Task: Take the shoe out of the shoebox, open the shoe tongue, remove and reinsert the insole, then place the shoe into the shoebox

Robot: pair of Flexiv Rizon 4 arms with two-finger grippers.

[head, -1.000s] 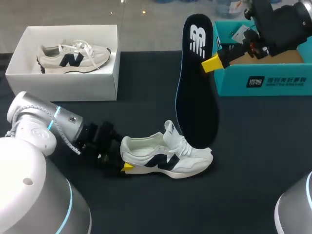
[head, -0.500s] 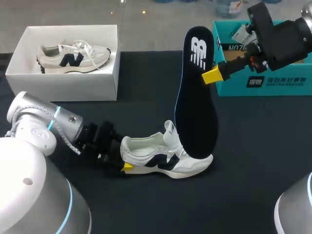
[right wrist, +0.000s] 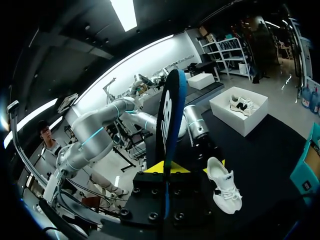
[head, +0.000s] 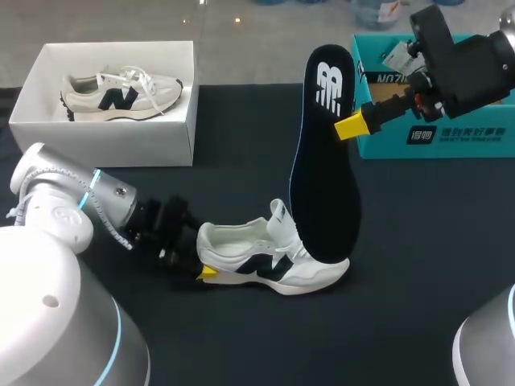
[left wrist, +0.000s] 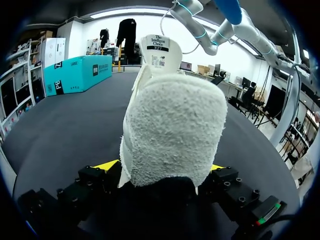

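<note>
The white shoe [head: 273, 261] sits upright on the black table [head: 241, 346], near the middle. The left gripper [head: 205, 272] pinches its heel. The right gripper [head: 350, 126] pinches the dark insole [head: 322, 161], holding it up in the air. The white shoebox [head: 113, 137], far left, holds one other shoe [head: 121, 95]. A teal box [head: 434, 138] sits far right; I cannot tell what is inside it.
</note>
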